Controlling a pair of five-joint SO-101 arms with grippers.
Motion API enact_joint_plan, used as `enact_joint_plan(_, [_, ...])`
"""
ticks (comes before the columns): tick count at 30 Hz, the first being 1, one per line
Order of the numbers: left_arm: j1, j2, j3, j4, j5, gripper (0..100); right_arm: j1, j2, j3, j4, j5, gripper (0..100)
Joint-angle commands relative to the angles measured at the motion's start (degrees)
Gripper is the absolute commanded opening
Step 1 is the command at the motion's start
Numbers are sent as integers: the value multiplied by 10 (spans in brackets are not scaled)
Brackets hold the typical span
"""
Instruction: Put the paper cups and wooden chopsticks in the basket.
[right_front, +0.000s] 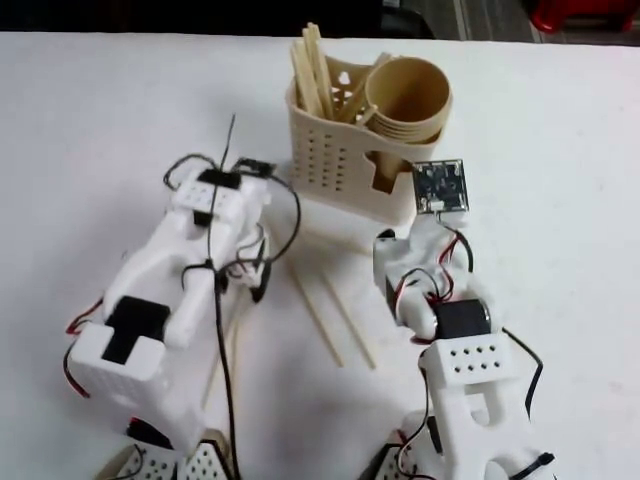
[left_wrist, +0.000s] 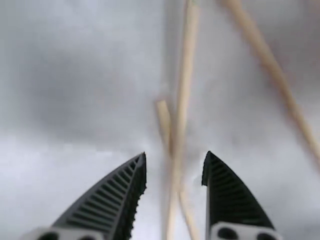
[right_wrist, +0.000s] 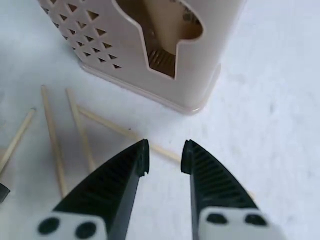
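The beige perforated basket (right_front: 330, 165) stands at the back middle of the table. Stacked paper cups (right_front: 408, 98) and several wooden chopsticks (right_front: 312, 68) are inside it. Two loose chopsticks (right_front: 335, 315) lie on the table between the arms. My left gripper (left_wrist: 175, 157) is open just above the table, with crossed chopsticks (left_wrist: 181, 105) lying between its fingers. My right gripper (right_wrist: 165, 150) hangs open by a narrow gap in front of the basket (right_wrist: 200, 65), above a chopstick (right_wrist: 112, 126) on the table; nothing is held.
Further chopsticks (right_wrist: 52, 137) lie beside the basket's front. Another chopstick (right_front: 228, 345) lies partly under the left arm (right_front: 170, 290). The right arm (right_front: 455, 340) stands close to the basket's front corner. White tabletop stretches out to both sides.
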Motion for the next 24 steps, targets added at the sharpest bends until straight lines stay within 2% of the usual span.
enact_joint_plan(1, [-2,-4,56,-62,0,192,7,-14,-4,-11,-2,120])
enact_joint_plan(8, [-2,-4,73,-94,4,183,7,-14,-4,-11,-2,120])
enact_joint_plan(13, [13,-4,71,-109,1,24,7,-14,-4,-11,-2,120])
enact_joint_plan(17, [36,-4,71,-108,1,24,7,-14,-4,-11,-2,120])
enact_joint_plan(24, [34,-6,41,-109,1,23,7,-14,-4,-11,-2,120])
